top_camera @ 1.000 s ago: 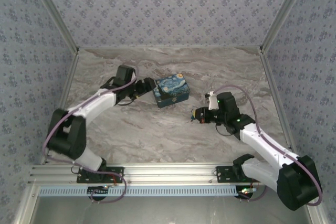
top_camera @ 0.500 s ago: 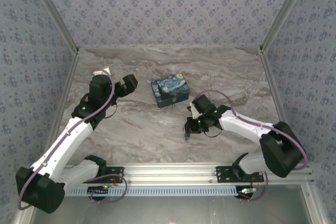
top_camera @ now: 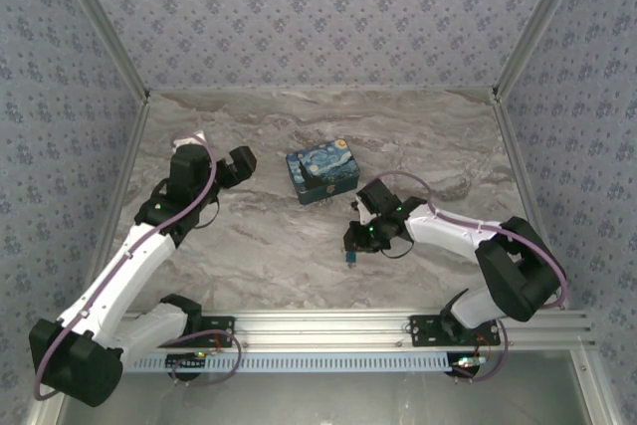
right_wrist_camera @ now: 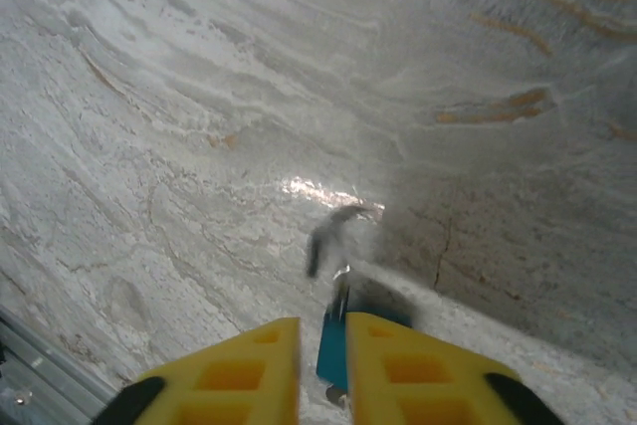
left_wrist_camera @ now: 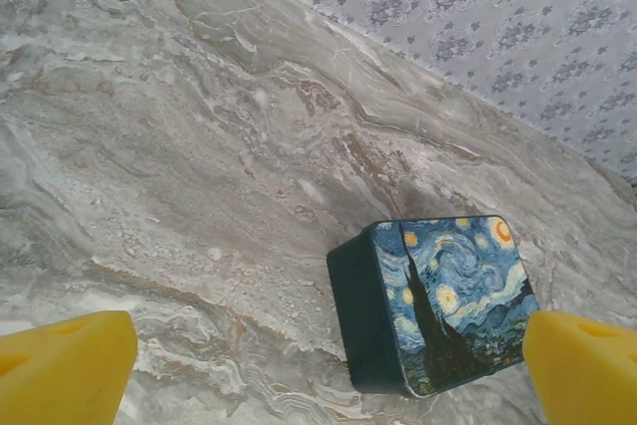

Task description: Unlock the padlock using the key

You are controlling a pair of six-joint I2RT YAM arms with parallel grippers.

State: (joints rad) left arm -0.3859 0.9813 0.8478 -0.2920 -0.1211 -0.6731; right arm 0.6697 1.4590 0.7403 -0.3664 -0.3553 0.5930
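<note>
Padlock (top_camera: 352,258) on tabletop (top_camera: 269,246), nearer the arm bases than painted box (top_camera: 321,171) and a bit right of it, well apart from it. Tiny, blocky blue body, smooth, hard-edged. From right wrist: blue body (right_wrist_camera: 332,350) upright in narrow slot between yellow fingers (right_wrist_camera: 239,365), hard against one finger, dark sliver on the other side. Can't tell whether clamped or just loose in the slot. Thin silvery stub above body, then blurred dark-grey hooked shape (right_wrist_camera: 328,231) on the marble. Can't tell if shackle or key, so key not placed for sure.

Right gripper (top_camera: 352,244) tipped down over that spot, jaws nearly together. Fingers blocky, matte yellow, with rectangular recesses.

Left gripper (top_camera: 239,159) left of box, about level with it, apart from it, jaws spread wide, nothing between. From left wrist: two rounded yellow pads (left_wrist_camera: 70,365) at bottom corners, box (left_wrist_camera: 438,306) ahead between them, untouched.

Box: small, rectangular, rounded corners, dark teal sides, glossy top printed with swirling blue sky, yellow orbs, dark cypress shape. Flat on table.

Tabletop: marble-look, grey-beige wavy veining, slight sheen, bright glare patch beside hooked shape. Walls (top_camera: 299,7) behind box: pale grey-blue wallpaper, small repeated floral motif. Aluminium rail (top_camera: 318,325) on bases side of box, ribbed, silvery. Left arm (top_camera: 119,266) and right arm (top_camera: 458,234): white shells, black joints.
</note>
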